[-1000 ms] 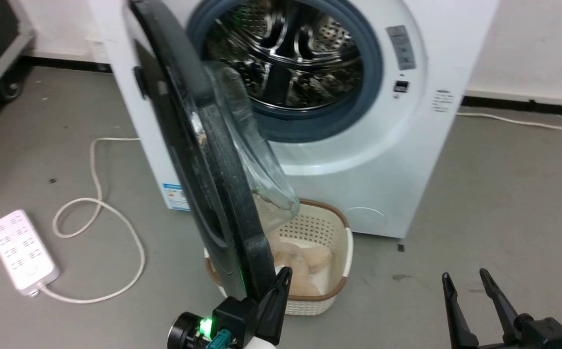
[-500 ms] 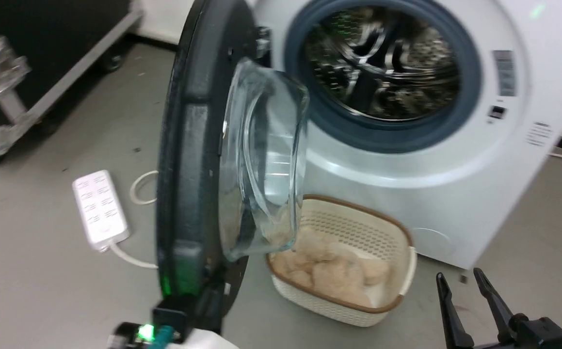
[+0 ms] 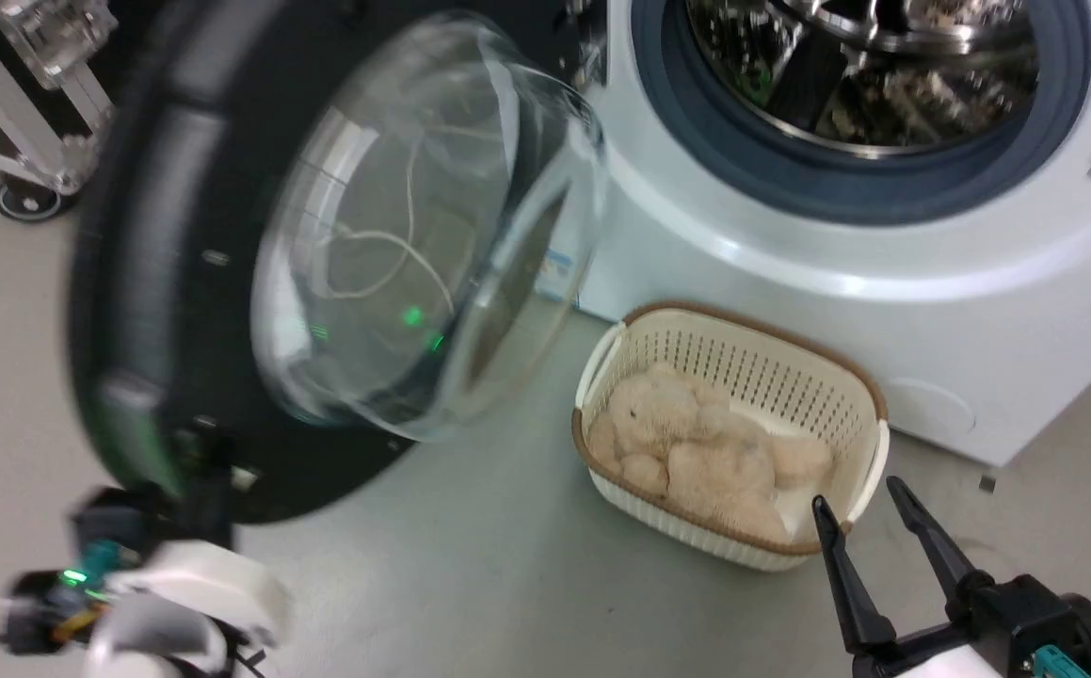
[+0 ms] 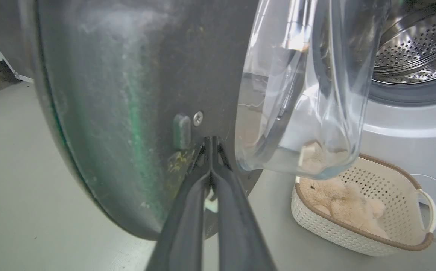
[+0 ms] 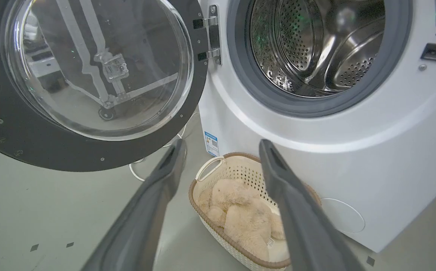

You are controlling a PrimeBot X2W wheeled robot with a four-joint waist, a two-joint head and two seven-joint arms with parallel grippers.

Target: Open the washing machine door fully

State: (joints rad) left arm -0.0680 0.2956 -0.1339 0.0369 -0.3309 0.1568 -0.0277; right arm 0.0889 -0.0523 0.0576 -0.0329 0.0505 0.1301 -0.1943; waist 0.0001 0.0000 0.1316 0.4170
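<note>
Item: washing machine door (image 3: pixel 131 282), black, round, with a bulging clear glass bowl (image 3: pixel 413 235) at centre. It is hanging on its hinge (image 5: pixel 212 37) at the left side of the washing machine (image 3: pixel 790 273), swung wide and standing well apart from the opening, its inner face and bowl showing toward the head camera. Machine: white front-loader, its perforated steel drum (image 5: pixel 315 45) lying exposed inside a grey gasket (image 3: pixel 846 184); a blue label (image 5: pixel 211 143) is showing at the lower left of the front and a round cap (image 5: pixel 344 220) at the lower right. Left gripper (image 4: pixel 211 145): the two dark fingers are lying pressed together with no gap, their tips resting against the door's inner face near its lower rim, just beside a small grey tab (image 4: pixel 181 131) and a screw (image 4: pixel 198 118); nothing is showing between them. Right gripper (image 3: pixel 858 497): hanging in the air at the lower right with fingers spread apart and carrying nothing, pointing toward the basket (image 3: pixel 743 363). Basket: cream, perforated, brown-rimmed, sitting on the grey floor (image 3: pixel 470 565) just in front of the machine and below the opening, to the right of the door. Contents: a beige plush toy (image 3: pixel 696 452), lying inside. Background: a wheeled case (image 3: pixel 27 141) is standing at the upper left, behind the door.
</note>
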